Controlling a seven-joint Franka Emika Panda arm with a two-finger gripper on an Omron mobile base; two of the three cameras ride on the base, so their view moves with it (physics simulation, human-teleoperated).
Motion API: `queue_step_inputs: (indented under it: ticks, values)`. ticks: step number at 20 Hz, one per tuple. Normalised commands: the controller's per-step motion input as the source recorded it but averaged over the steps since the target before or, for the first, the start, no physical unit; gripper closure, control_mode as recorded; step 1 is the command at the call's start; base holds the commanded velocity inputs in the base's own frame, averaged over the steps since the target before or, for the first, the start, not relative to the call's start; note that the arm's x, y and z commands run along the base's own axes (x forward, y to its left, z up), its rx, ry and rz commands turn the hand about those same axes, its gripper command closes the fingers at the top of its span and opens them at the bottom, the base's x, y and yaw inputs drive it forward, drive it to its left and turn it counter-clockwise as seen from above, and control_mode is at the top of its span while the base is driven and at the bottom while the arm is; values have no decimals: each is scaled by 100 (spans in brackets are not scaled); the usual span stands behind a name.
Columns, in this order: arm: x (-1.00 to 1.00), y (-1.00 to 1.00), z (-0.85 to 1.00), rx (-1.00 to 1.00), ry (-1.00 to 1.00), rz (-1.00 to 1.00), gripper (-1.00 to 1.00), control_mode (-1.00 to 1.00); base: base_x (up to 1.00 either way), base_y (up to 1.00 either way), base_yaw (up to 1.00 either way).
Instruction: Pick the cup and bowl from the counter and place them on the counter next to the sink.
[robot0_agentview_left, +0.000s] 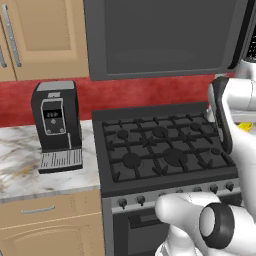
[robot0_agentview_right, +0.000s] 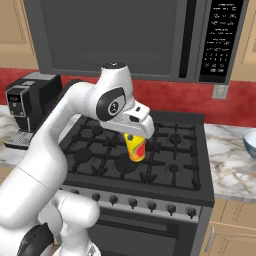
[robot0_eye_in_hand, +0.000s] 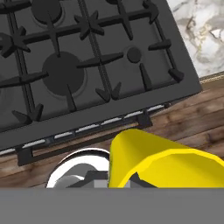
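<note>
Overhead, a dark microwave (robot0_agentview_right: 115, 37) spans the wall above a black gas stove (robot0_agentview_right: 145, 155) whose grates run across the middle of both base views. At nine o'clock of the stove, the marble counter (robot0_agentview_left: 20, 160) carries a black coffee machine (robot0_agentview_left: 55, 125) against the red backsplash (robot0_agentview_left: 140, 92); at three o'clock, the same counter (robot0_agentview_right: 227, 160) picks up again in the right base view, and the pale blue-grey bowl (robot0_agentview_right: 250, 142) sits on it at the picture's edge, well apart from me. My white arm (robot0_agentview_right: 60, 145) arches up from seven o'clock in the right base view and bends down over the stove's centre. My gripper (robot0_agentview_right: 134, 136) hangs above the grates with its fingers clamped on the yellow cup (robot0_agentview_right: 135, 148), red-orange marks showing on the cup's side, the cup lifted clear of the burners. In the hand view, the cup (robot0_eye_in_hand: 162, 162) bulks large at five o'clock, its open yellow rim tilted toward the lens, with the stove's front edge and knobs (robot0_eye_in_hand: 87, 129) above it and wooden floor (robot0_eye_in_hand: 183, 127) beyond. A sliver of yellow (robot0_agentview_left: 245, 126) shows past my arm at three o'clock in the left base view.
</note>
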Motion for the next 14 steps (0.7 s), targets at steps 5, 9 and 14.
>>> queue_step_inputs:
  ticks: [5,9,14]
  values:
    - [-18,73,0,7,0,-2,100,-100,0,0,0]
    - [-13,35,-3,15,0,5,100,-100,0,0,0]
    - [-6,27,-3,14,0,21,100,-100,0,0,0]
